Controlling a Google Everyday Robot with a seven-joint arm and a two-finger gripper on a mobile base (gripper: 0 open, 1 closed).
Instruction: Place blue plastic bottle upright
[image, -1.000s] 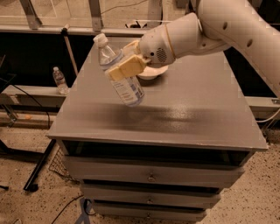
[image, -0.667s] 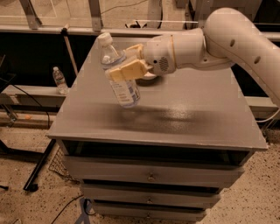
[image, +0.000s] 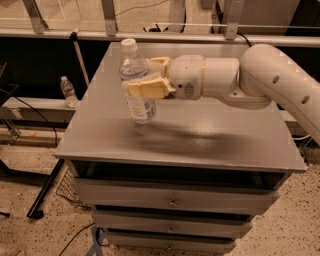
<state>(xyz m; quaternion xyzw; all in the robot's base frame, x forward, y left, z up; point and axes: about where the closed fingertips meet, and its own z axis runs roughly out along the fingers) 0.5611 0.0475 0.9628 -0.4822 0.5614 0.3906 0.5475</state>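
Holding blue plastic bottle (image: 136, 85) near-upright over the cabinet top (image: 210, 140)

Camera view: gripper (image: 140, 75) comes in from the right on the white arm (image: 270, 75), above the left-rear part of the top; its tan fingers (image: 147, 88) are clamped across the bottle's midsection, one in front over the label, the other behind; white cap (image: 129, 46) points up; body leans slightly, with the base tipped toward the front edge; base is very low over the grey surface, can't tell if it's touching; small clear water bottle (image: 68, 91) stands well apart on a lower ledge to the left, not our target; drawers (image: 172, 202) below.

Handling, my read: thin clear plastic, so likely light and easy to knock over once freed; wall will flex under a hard squeeze; smooth label could slip in the pads; mid-body hold looks right, as it leaves cap and base free; main risk is letting go while tilted, so square the base flat on the top first.
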